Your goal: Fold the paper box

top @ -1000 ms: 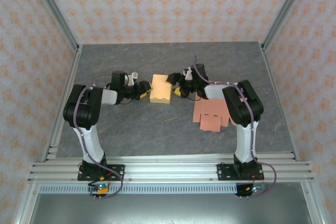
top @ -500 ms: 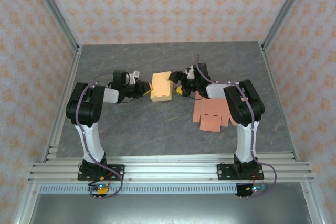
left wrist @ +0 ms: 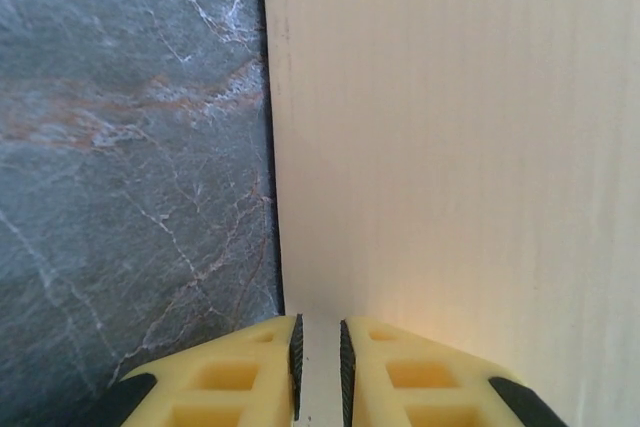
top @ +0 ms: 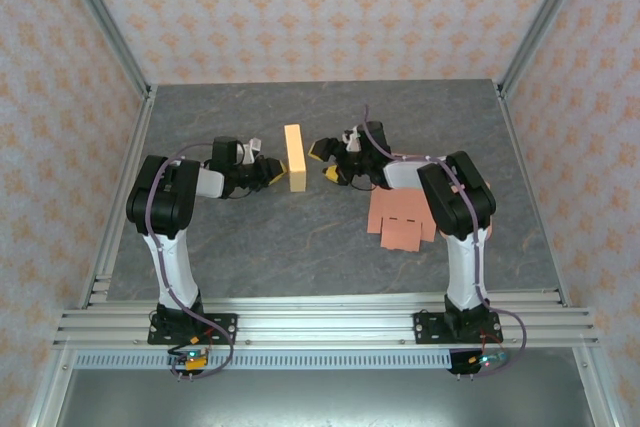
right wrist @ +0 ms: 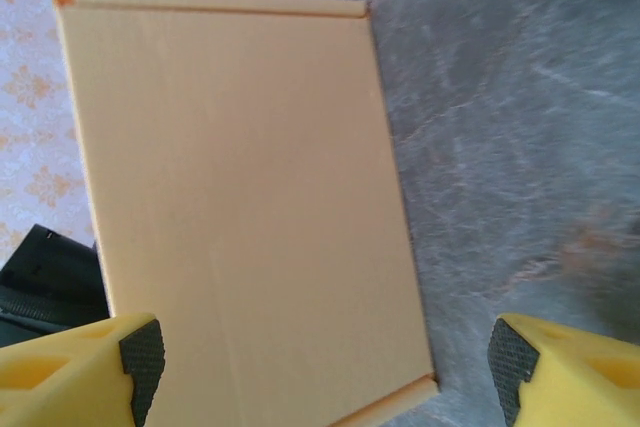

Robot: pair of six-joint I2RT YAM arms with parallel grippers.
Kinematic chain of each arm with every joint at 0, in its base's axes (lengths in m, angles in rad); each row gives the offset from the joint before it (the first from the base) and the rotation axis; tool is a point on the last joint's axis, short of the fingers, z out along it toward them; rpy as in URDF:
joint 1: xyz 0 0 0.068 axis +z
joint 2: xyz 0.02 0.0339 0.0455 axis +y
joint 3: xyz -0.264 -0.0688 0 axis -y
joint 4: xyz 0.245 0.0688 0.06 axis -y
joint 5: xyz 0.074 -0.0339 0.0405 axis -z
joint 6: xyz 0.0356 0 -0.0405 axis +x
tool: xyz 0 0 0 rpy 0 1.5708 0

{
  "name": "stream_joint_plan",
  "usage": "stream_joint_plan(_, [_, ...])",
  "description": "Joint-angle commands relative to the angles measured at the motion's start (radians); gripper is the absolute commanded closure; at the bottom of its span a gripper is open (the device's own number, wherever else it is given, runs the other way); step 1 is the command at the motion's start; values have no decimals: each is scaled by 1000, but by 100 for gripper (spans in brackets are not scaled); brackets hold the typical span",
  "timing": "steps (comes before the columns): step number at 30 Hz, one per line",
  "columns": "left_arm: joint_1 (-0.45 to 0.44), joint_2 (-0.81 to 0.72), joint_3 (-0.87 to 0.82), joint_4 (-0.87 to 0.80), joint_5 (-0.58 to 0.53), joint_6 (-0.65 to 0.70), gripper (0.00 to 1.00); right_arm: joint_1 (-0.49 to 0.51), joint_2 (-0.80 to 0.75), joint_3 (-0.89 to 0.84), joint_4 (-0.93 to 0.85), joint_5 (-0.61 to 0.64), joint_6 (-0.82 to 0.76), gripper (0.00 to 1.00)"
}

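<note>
I see box (top: 293,157) on edge, plain tan panel | left claw (left wrist: 320,352) beside its broad side | right claw (right wrist: 325,352) wide open

A grey marbled bench (top: 300,247) carries a flat pink cardboard cutout (top: 400,222), lying unfolded towards its right edge. Orange-patterned wallpaper (top: 320,17) covers the walls behind and at both sides. Aluminium rails (top: 320,322) run along the near edge.

Both arms reach forward with elbows bent, wrists turned inward toward each other. Left gripper (top: 274,173) sits low, jaws nearly closed, just beside the broad side of the box (top: 293,158). Right gripper (top: 326,160) faces it, jaws spread wide, holding nothing.
</note>
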Motion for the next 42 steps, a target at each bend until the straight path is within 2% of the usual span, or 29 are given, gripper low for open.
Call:
stream_joint_plan(1, [-6,-1,-6,-139,-68,35,79,0,3,65,-13,3,-20,14])
stream_joint_plan(9, [6,-21,-11,-138,-83,0,75,7,11,142,-76,5,-66,15])
stream_joint_plan(12, [36,-116,-51,-169,-180,-42,68,7,0,157,-104,20,-94,15])
stream_joint_plan(15, [46,-282,-34,-364,-327,0,50,7,-24,162,-153,53,-152,15])
stream_joint_plan(16, [43,-332,-2,-456,-364,28,48,5,-38,158,-169,65,-174,15])
stream_joint_plan(21, [-11,-443,159,-698,-389,72,36,-10,-95,153,-237,122,-282,15])
stream_joint_plan(23, [-78,-434,253,-805,-423,101,32,-24,-118,138,-247,158,-297,14])
stream_joint_plan(25, [-154,-397,352,-927,-518,131,32,-44,-146,98,-211,200,-291,13])
stream_joint_plan(30, [-261,-304,470,-1051,-741,124,31,-87,-263,-70,-35,336,-275,11])
stream_joint_plan(36, [-337,-206,575,-1181,-978,118,29,-88,-397,-127,-150,436,-467,11])
stream_joint_plan(42, [-357,-126,620,-1165,-968,84,31,-92,-441,-155,-184,455,-542,10])
